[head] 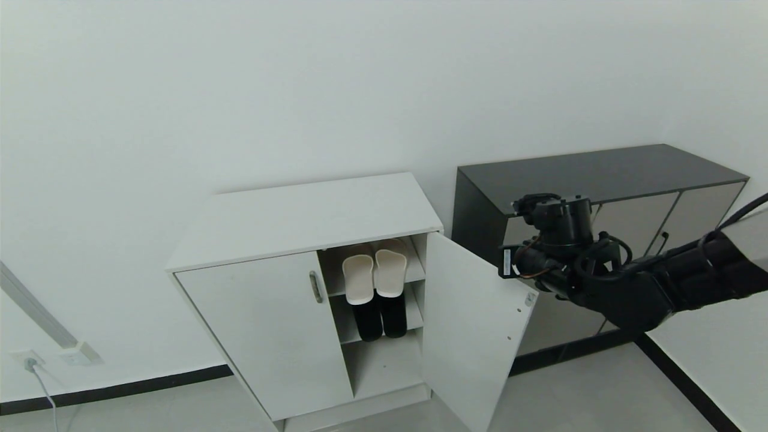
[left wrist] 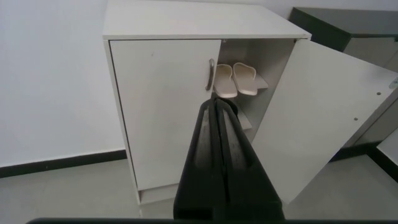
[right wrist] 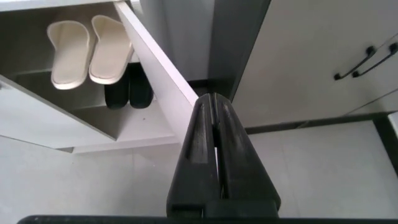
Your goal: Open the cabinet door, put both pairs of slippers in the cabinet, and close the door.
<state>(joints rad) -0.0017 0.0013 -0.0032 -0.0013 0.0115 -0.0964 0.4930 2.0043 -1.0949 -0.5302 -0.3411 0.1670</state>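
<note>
Right gripper (right wrist: 214,99), two slipper pairs (head: 360,288)

White slippers (head: 375,277), black slippers (head: 380,318) shelved; door (head: 474,324) open

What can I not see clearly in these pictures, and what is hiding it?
1. Left wrist view: the left gripper largely covers the black slippers.
2. Head view: the closed left door hides that half of the cabinet.
3. Right wrist view: whether the right gripper touches the open door cannot be told.
</note>
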